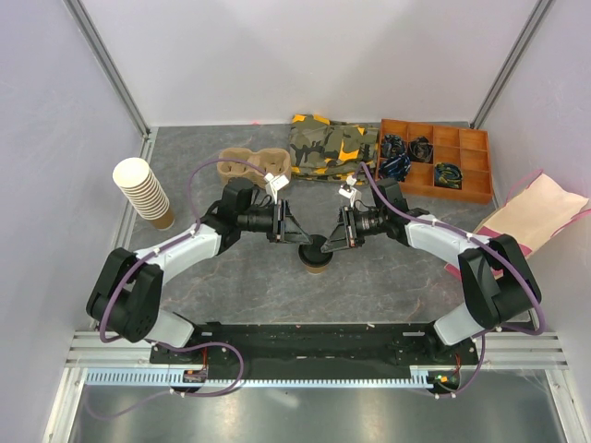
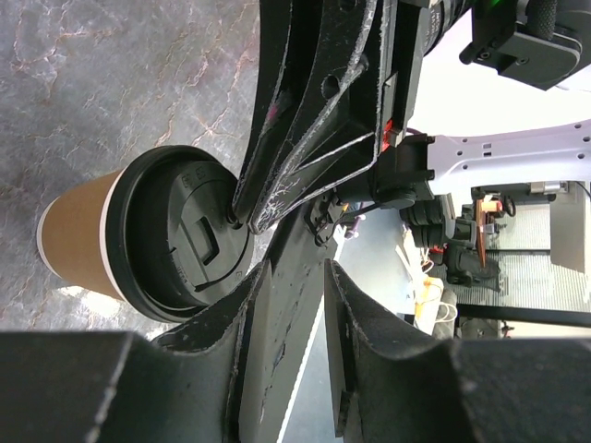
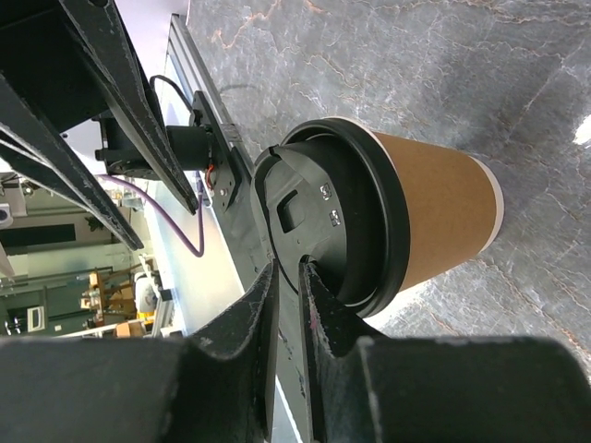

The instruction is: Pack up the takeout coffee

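The coffee cup point(image 1: 314, 258) stands upright in the middle of the table point(image 1: 231, 291), flanked by both arms. The right gripper point(image 1: 330, 242), jaws a mere slit apart, touches the lid's rim (whether it pinches that rim cannot be told). The left gripper point(image 1: 300, 235), jaws slightly spread and empty, sits just beside the opposite rim.

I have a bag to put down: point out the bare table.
Bare: the strip between the takeout coffee and the black base rail; also between the cup stack and the cup carrier. Crowded: the back edge, carrier to camouflage fabric to orange tray, and the centre round the coffee.
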Robot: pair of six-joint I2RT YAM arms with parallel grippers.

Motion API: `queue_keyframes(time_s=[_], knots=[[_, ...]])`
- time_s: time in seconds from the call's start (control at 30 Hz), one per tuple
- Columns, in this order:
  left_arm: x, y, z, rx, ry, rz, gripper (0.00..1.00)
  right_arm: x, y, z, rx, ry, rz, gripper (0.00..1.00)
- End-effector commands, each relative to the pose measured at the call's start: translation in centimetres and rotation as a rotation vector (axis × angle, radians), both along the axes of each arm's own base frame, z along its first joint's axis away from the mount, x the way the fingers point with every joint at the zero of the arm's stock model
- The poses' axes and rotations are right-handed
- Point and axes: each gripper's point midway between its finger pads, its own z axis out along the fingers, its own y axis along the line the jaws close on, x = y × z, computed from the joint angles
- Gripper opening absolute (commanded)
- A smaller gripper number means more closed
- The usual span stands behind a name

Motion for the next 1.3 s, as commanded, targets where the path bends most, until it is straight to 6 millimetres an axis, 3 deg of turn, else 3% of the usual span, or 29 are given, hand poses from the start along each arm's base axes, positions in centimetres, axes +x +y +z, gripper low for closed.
queue_keyframes(time_s=[0.0, 0.3, 0.53, 0.63, 0.73, 0.87, 1.03, 1.13, 1.27], knots=[[0.2, -0.1, 0.1, -0.016, -0.023, -0.004, 0.35, 0.2, -0.6, -1.6, -0.049, -0.017, -0.004, 0.21], [-0.7, -0.4, 0.8, -0.067, -0.029, -0.048, 0.28, 0.6, -0.8, -2.5, -0.088, -0.014, -0.018, 0.17], [-1.7, -0.8, 4.3, -0.167, -0.097, -0.107, 0.22, 0.8, -0.9, -2.9, -0.109, -0.013, -0.022, 0.13], [-2.2, -0.9, 4.8, -0.182, -0.106, -0.124, 0.2, 0.9, -0.9, -3.1, -0.117, -0.012, -0.026, 0.13], [-2.2, -1.0, 3.6, -0.168, -0.072, -0.114, 0.18, 1.0, -0.8, -3.2, -0.122, -0.009, -0.028, 0.12], [-1.4, -1.0, 0.4, -0.114, 0.005, -0.067, 0.16, 1.2, -1.0, -3.6, -0.142, -0.007, -0.036, 0.12], [-0.4, -0.6, -6.2, 0.015, 0.182, 0.028, 0.14, 1.4, -1.2, -4.2, -0.17, -0.006, -0.04, 0.11], [-0.5, 0.0, -9.0, 0.078, 0.269, 0.061, 0.11, 1.4, -1.5, -4.6, -0.19, -0.003, -0.047, 0.1], [-0.2, 0.4, -8.4, 0.064, 0.265, 0.059, 0.1, 1.6, -1.6, -5.0, -0.212, -0.002, -0.048, 0.08]])
